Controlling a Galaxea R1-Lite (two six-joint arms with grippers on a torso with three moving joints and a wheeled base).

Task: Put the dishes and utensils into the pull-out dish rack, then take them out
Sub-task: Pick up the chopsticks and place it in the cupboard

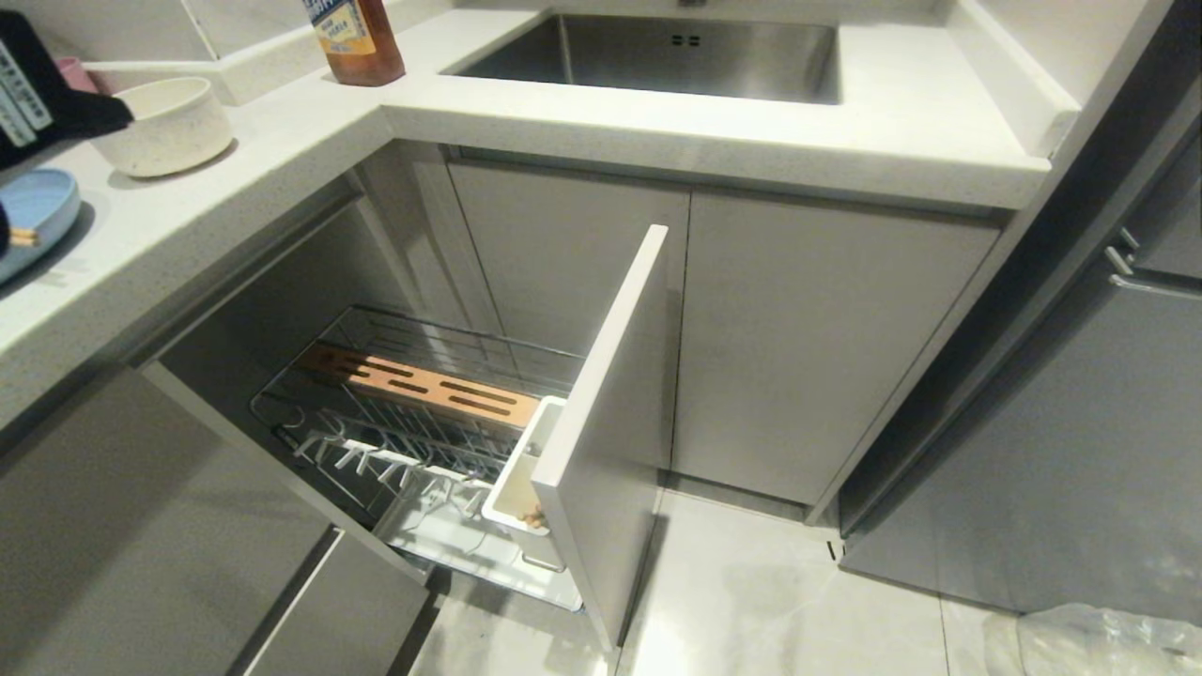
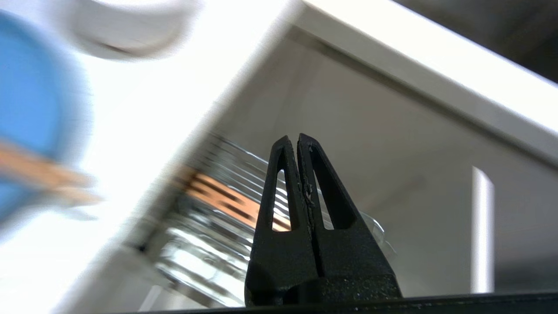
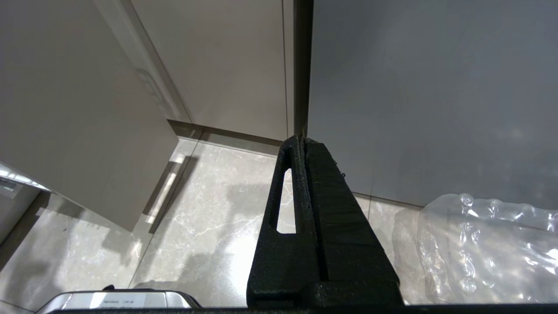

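Observation:
The pull-out dish rack (image 1: 413, 441) stands drawn out under the counter, with its orange-brown slotted strip (image 1: 423, 385), white utensil cup (image 1: 519, 474) and pale drawer front (image 1: 610, 422). No dish stands in its wire prongs. On the counter at the left sit a cream speckled bowl (image 1: 174, 122) and a light-blue plate (image 1: 38, 216) with chopsticks (image 1: 23, 238) lying on it. My left gripper (image 1: 125, 113) hovers over the counter beside the bowl, shut and holding nothing. In the left wrist view the left gripper (image 2: 298, 138) points toward the rack, with the plate (image 2: 30, 113) and bowl (image 2: 126, 30) off to one side. My right gripper (image 3: 303, 140) hangs shut above the floor.
A brown bottle (image 1: 355, 38) stands at the counter's back, and a steel sink (image 1: 676, 56) lies to its right. A grey appliance (image 1: 1080, 451) flanks the cabinets on the right. A clear plastic bag (image 3: 488, 248) lies on the floor tiles.

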